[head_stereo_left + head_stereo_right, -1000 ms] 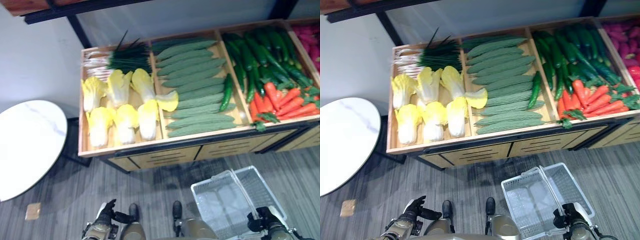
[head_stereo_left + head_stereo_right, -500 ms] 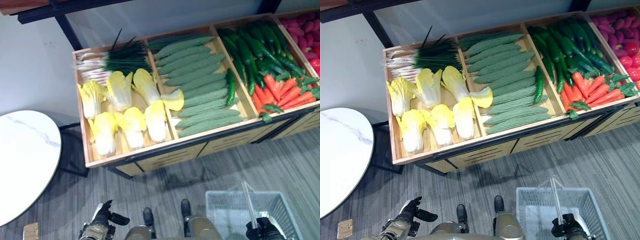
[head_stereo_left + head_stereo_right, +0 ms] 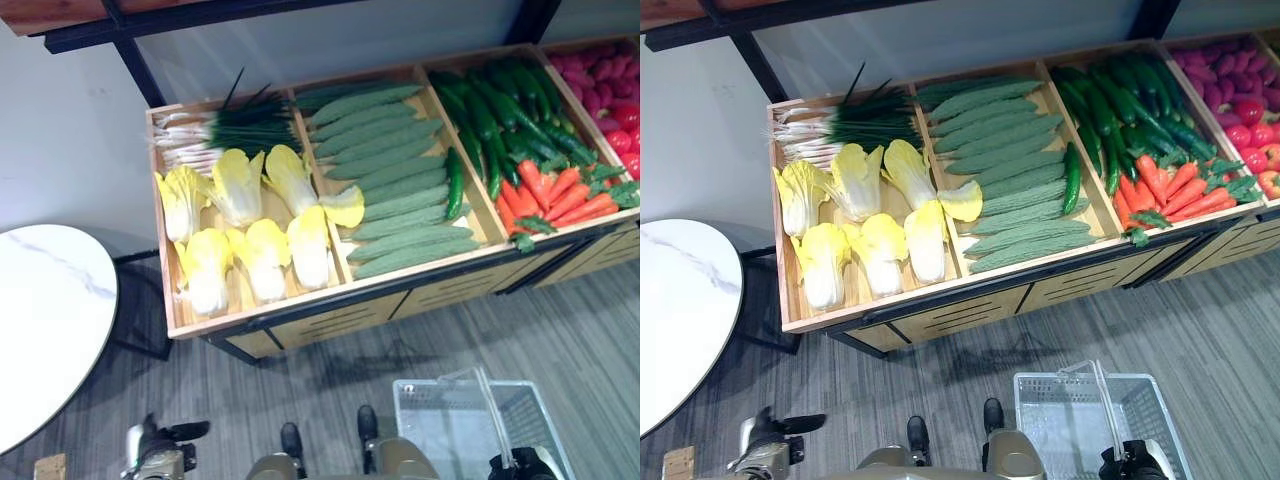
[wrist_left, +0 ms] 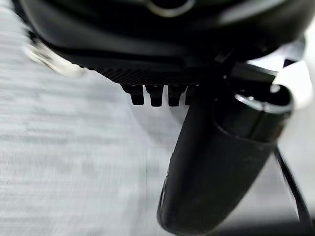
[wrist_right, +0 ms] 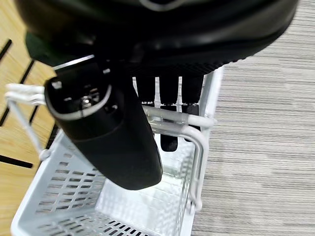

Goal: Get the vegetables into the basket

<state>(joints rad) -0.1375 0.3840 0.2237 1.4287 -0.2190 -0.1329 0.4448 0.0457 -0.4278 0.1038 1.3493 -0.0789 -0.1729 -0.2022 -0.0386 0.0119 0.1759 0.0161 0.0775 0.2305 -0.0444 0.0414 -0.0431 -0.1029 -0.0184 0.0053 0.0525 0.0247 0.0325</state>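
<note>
Right hand seemingly grips basket.

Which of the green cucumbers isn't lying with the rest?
The single dark cucumber lying in the bitter gourd compartment, against its right divider. The other cucumbers are piled in the next compartment, above the carrots.

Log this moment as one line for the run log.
right hand: holds basket by handle | left hand: moving, low | basket: empty | vegetables: on stand

Wooden produce stand: cabbages, cucumbers, carrots.
</note>
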